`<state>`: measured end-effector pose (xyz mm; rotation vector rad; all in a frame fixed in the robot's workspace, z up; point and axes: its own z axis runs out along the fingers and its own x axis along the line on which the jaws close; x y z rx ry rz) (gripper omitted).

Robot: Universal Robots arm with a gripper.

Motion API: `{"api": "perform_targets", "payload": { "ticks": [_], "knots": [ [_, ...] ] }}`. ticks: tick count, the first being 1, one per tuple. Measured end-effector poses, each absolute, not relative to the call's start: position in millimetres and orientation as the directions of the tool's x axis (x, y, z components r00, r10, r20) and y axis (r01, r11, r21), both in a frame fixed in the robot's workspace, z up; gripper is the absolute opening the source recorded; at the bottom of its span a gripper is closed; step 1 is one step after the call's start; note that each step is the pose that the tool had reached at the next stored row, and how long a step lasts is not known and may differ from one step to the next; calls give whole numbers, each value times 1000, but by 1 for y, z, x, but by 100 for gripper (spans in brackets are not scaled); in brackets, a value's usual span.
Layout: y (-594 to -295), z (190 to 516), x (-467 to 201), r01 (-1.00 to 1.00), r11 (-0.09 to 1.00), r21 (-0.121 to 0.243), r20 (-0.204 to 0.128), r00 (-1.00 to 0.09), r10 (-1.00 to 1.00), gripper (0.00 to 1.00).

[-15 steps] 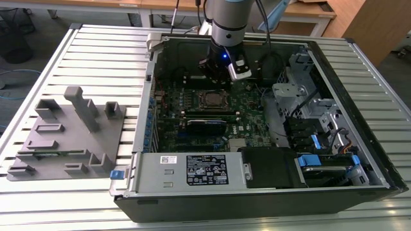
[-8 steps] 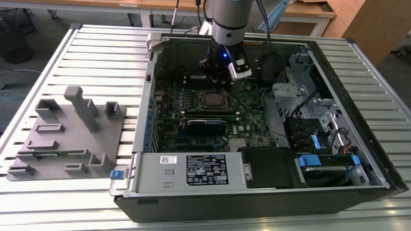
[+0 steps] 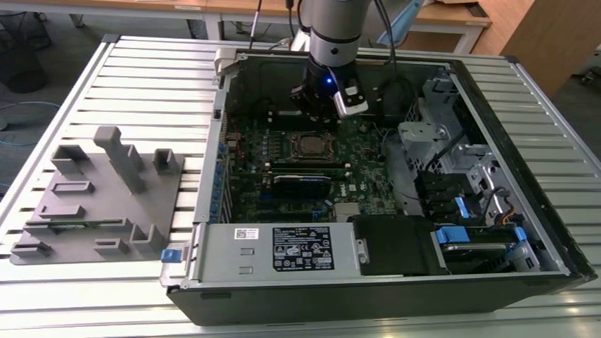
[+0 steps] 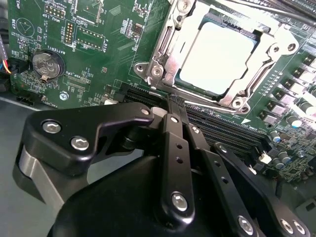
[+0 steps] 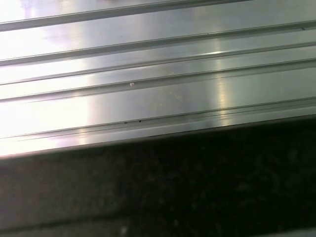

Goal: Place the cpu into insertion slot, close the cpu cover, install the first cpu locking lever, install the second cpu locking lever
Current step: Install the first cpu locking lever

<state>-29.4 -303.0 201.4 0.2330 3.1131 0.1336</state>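
In the exterior view the open computer case (image 3: 216,70) lies on a slatted table, with the insertion slot (image 3: 306,145) in the middle of the green board. My gripper (image 3: 317,111) hangs just behind that socket. In the second wrist view the cpu (image 4: 218,55) lies flat in the slot, its pale metal top showing through the window of the cpu cover (image 4: 163,52). The cover lies down around the chip. My black fingers meet at the gripper (image 4: 170,102) tip, shut with nothing between them, right at the socket's near edge. A thin lever wire (image 4: 210,102) runs along that edge.
A grey fixture block (image 3: 94,190) sits on the table at the exterior view's left. Memory sticks (image 3: 305,167) and a power supply (image 3: 281,248) lie in front of the socket, drive cages (image 3: 469,169) to the right. A coin battery (image 4: 48,64) sits beside the socket. The first wrist view shows table slats (image 5: 148,89).
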Motion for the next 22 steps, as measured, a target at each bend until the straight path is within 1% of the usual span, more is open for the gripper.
{"api": "perform_targets", "payload": {
  "ticks": [8,18,22],
  "knots": [
    [-299,201,-29,148,985,85,-12,-989,149,10],
    [-299,201,-35,146,985,87,-33,-988,149,10],
    [-299,201,-36,146,985,87,-36,-988,149,10]
  ]
}}
